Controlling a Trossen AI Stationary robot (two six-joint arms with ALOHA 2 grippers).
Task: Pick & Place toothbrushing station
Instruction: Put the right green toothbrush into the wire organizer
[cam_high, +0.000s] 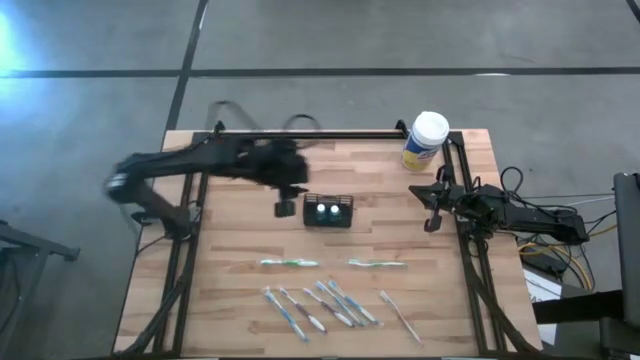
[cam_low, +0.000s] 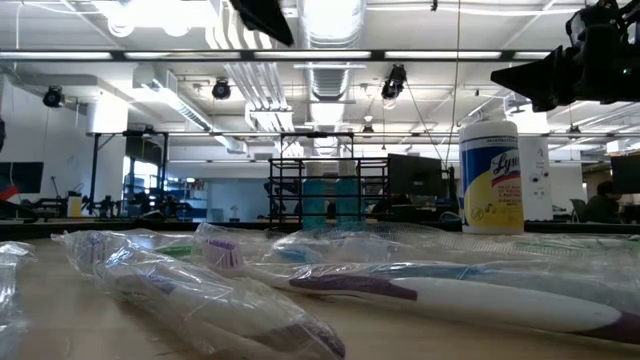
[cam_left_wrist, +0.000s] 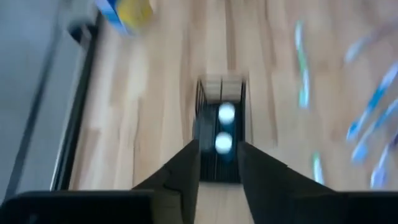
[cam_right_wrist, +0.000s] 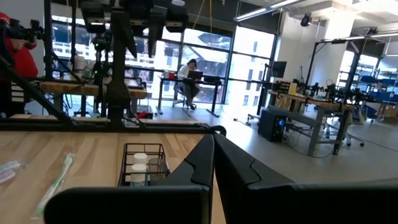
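The small black wire-mesh basket (cam_high: 328, 211) (cam_left_wrist: 221, 134) (cam_right_wrist: 144, 165) stands on the wooden table's middle. Two white-capped tubes (cam_high: 321, 210) (cam_left_wrist: 226, 112) stand upright inside it. Two green-white wrapped sticks (cam_high: 290, 263) (cam_high: 377, 263) lie flat nearer the front edge. Several wrapped toothbrushes (cam_high: 320, 305) (cam_low: 450, 295) lie in a row still nearer that edge. My left gripper (cam_high: 285, 208) (cam_left_wrist: 219, 144) hovers open above the table just left of the basket, slanting down at it and holding nothing. My right gripper (cam_high: 432, 222) (cam_right_wrist: 213, 140) hovers shut at the table's right edge.
A white-lidded, yellow-labelled canister (cam_high: 426, 140) (cam_low: 490, 175) stands at the table's far right corner. Black frame rails (cam_high: 185, 260) run along the left, right and far sides. People sit and stand in the room beyond the table.
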